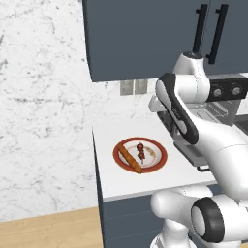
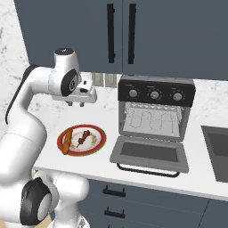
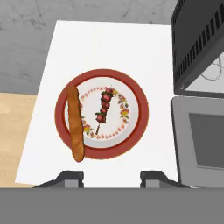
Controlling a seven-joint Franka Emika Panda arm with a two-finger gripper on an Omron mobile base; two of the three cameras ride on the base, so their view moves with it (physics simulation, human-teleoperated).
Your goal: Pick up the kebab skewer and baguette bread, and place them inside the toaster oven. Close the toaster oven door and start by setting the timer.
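A red-rimmed plate on the white counter carries the kebab skewer with the baguette bread next to it. My gripper hangs well above the plate, open, nothing between its fingers. From the right base view the gripper is above and just behind the plate, the skewer and the baguette. The toaster oven stands to the right of the plate. Its door lies folded down flat, and the wire rack inside shows.
Dark wall cabinets hang over the counter, and wall outlets sit behind the gripper. A sink lies right of the oven. The counter's left edge drops to a wooden floor.
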